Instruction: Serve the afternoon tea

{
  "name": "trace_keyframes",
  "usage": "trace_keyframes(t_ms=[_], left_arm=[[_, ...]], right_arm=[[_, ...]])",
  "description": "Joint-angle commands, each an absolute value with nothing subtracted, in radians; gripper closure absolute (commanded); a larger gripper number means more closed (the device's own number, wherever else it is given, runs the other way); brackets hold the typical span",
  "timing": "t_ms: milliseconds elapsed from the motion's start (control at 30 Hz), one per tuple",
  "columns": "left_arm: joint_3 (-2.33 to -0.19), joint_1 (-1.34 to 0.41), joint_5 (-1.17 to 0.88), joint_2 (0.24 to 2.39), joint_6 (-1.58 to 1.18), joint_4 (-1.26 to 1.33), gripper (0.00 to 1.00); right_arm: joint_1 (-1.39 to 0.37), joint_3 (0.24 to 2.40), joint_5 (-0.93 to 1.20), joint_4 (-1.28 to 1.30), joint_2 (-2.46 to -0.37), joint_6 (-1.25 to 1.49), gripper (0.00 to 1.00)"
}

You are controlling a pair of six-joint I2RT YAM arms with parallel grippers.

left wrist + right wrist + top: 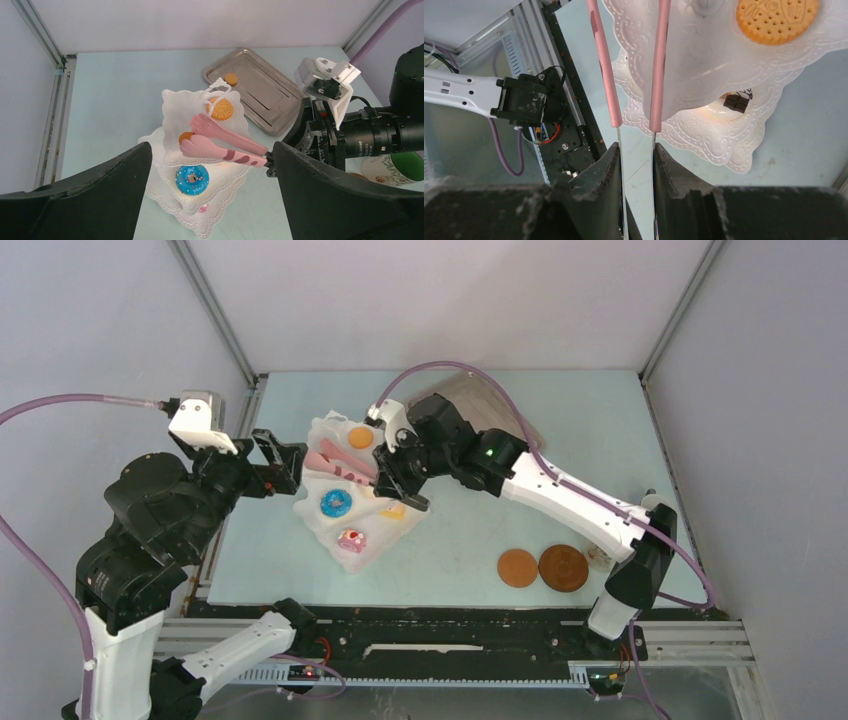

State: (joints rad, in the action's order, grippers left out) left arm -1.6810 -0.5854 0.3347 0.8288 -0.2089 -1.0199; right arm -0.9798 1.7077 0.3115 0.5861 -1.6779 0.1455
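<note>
Overhead view: brown coasters (563, 567) near right. Left part of the worktop, white stand (322, 522). We note the right end effector (636, 150) clenched on the pink tongs (227, 146) and the left end effector (290, 465) released. Only the left wrist view shows a biscuit (231, 78) on the far silver tray (272, 97).

Top view overhead from near side; wrist views close, roughly facing each other; all share stand (312, 512).

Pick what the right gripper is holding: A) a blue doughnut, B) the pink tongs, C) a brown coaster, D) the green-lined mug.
B: the right gripper is shut on the thin stems of the pink tongs, whose paw-shaped tips reach over the white stand.
</note>
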Motion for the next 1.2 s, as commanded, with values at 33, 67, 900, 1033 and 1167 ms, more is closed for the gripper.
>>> trace_keyframes(t_ms=[33,67,900,1033,1167], left_arm=[[-1.695,-0.59,0.353,0.829,-0.198,-1.016,0.01],[-1.694,-0.589,0.353,0.83,-0.198,-1.014,0.01],[-1.688,-0.578,0.33,0.834,-0.199,-1.012,0.01],[-1.69,-0.578,0.327,0.836,-0.199,-1.011,0.01],[-1.69,-0.578,0.321,0.836,-0.2,-1.008,0.01]], right_arm=[[-0.99,1.814,0.271,0.624,-1.716,0.108,0.97],[-0.992,1.821,0.267,0.628,-1.722,0.104,0.96],[-1.005,1.894,0.243,0.679,-1.75,0.067,0.63],[-1.01,1.895,0.238,0.677,-1.743,0.062,0.61],[-1.015,1.894,0.224,0.675,-1.74,0.058,0.6]])
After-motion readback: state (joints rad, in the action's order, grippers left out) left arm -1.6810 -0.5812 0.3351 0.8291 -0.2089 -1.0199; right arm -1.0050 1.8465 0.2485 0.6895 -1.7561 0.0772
